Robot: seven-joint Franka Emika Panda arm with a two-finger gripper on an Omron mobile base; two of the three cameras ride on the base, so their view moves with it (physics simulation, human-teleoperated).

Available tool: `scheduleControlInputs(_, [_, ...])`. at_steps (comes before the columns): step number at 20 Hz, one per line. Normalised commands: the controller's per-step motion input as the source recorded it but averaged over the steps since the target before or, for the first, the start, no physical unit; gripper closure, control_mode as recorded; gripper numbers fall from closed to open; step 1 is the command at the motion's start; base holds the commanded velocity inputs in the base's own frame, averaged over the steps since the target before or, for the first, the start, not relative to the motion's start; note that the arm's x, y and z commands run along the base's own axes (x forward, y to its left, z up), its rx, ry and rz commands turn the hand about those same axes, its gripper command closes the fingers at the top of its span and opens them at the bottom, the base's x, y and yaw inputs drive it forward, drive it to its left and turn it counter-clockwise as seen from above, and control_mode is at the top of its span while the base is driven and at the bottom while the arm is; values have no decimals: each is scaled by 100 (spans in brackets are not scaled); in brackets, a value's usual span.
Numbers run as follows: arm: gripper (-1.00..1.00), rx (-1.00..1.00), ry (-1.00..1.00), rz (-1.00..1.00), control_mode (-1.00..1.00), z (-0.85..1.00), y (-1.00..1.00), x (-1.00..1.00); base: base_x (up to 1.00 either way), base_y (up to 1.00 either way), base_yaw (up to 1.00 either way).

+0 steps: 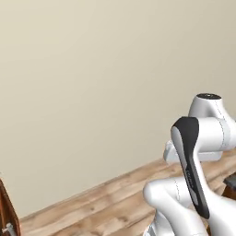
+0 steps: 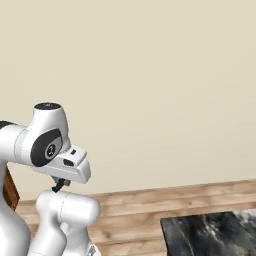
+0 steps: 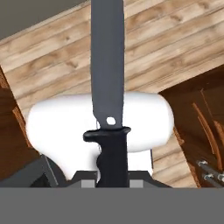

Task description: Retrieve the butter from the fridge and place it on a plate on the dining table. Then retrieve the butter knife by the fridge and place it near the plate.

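In the hand view my gripper [image 3: 113,180] is shut on the butter knife [image 3: 108,65]. Its black handle [image 3: 112,153] sits between the fingers and its long grey blade points away over the wood floor. In the right base view the gripper [image 2: 60,184] hangs under the white hand, folded in close above the arm's base, with only a dark stub of the knife showing. A corner of a glossy black and white marbled top [image 2: 210,232] lies at the lower right; I cannot tell whether it is the dining table. The butter, the plate and the fridge are out of view.
A plain beige wall [image 1: 92,83] stands ahead, over a light wood plank floor [image 1: 101,203]. Brown wood cabinet fronts with curved handles [image 3: 202,127] flank the hand view on the right. A brown wood edge [image 1: 7,212] stands at the far left.
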Motion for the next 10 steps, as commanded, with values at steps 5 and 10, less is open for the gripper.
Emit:
scheduleControlInputs(5, [100,0,0,0,100,0,0,0,100,29,-53])
scheduleControlInputs(10, [100,0,0,0,100,0,0,0,91,40,-68])
